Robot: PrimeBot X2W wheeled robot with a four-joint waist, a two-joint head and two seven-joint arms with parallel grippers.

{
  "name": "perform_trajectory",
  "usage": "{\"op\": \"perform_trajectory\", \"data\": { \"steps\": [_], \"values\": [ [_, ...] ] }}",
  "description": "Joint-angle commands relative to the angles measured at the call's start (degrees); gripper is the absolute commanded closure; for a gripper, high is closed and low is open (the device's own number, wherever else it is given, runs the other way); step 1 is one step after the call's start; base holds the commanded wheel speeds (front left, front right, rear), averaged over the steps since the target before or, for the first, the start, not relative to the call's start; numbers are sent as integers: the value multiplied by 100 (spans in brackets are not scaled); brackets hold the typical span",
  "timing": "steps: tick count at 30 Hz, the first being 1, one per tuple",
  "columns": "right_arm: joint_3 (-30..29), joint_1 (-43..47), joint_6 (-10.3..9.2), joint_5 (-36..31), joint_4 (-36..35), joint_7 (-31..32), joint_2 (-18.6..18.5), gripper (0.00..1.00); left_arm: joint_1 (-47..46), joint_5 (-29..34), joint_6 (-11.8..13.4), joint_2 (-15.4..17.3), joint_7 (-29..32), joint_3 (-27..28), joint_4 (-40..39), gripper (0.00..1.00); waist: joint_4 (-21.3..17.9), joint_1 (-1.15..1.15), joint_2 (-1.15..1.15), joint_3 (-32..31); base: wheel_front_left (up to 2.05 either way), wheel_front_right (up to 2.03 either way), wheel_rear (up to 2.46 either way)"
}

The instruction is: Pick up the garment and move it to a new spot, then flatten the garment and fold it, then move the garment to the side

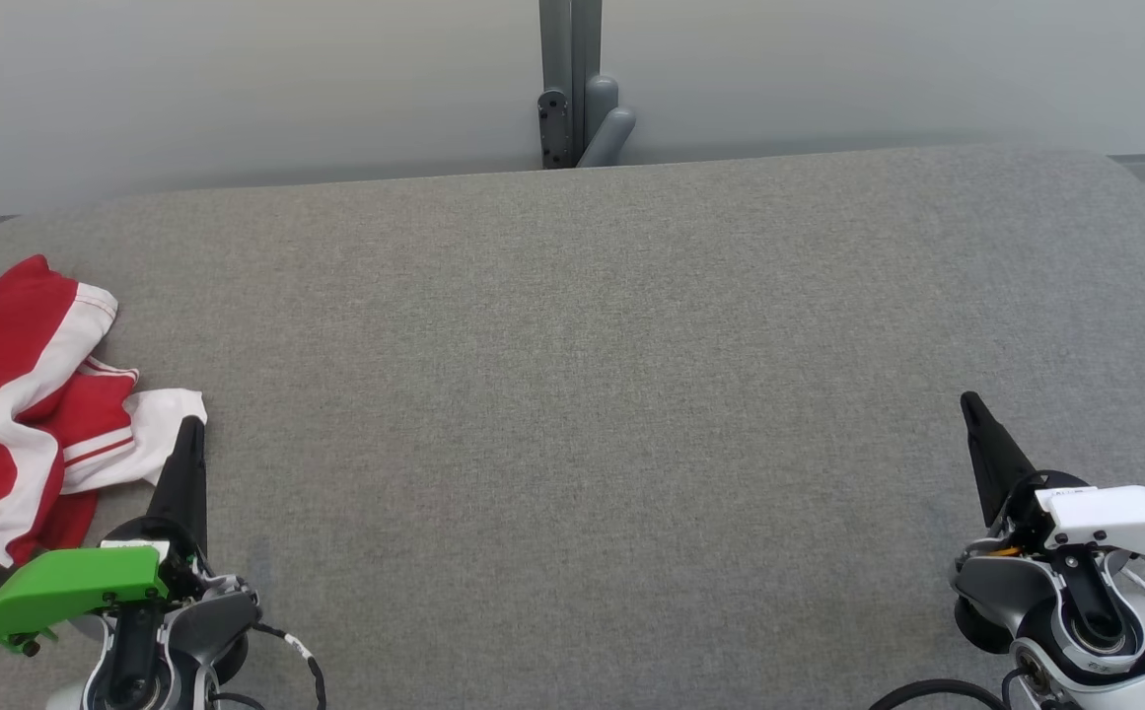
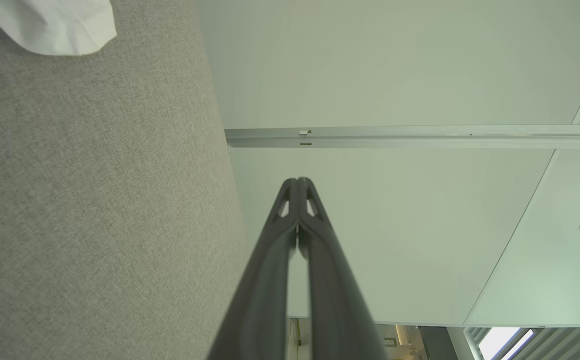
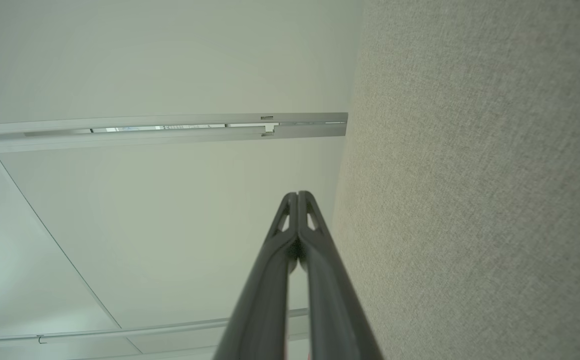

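Counter point(image 1: 572, 394): grey woven cloth, flat, with rounded far corners.
Garment point(image 1: 0, 394): red with broad white bands and thin red stripes, crumpled at the counter's left edge; a white flap lies just beside the left tip.
Hidden: garment cut off at the view's left edge; its kind is unclear.
Left end effector point(image 1: 192, 426): long dark tapered fingers pressed together, empty.
Right end effector point(image 1: 971, 402): likewise pressed together, empty, well apart from the garment.
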Motion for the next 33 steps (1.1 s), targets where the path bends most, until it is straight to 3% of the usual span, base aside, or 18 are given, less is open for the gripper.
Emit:
{"op": "perform_trajectory", "data": {
  "steps": [1, 12, 13, 25, 33],
  "values": [
    [8, -17, 0, 19, -14, -23, -22, 100, -23, -5, 10, 34, 8, 0, -28, 100, 0, 0, 0, 0, 0, 0, 0],
    [9, -17, 0, 21, -15, -25, -23, 100, -23, -5, 10, 34, 8, 0, -29, 100, 0, 0, 0, 0, 0, 0, 0],
    [1, 1, 0, -1, 0, 0, -1, 0, 1, 0, 0, 0, -1, 0, 0, 0, 0, 0, 0, 0, 0, 0, 0],
    [-138, 259, -1, -378, 44, -13, 305, 0, 201, 75, -69, -22, -276, -221, 104, 0, 1, 0, 5, -6, 0, 0, 0],
    [-360, 364, -1, -1246, -28, -24, 487, 0, 261, 501, -122, -16, -494, -305, 107, 0, -2, 0, 0, -2, 0, 0, 0]
  ]
}}
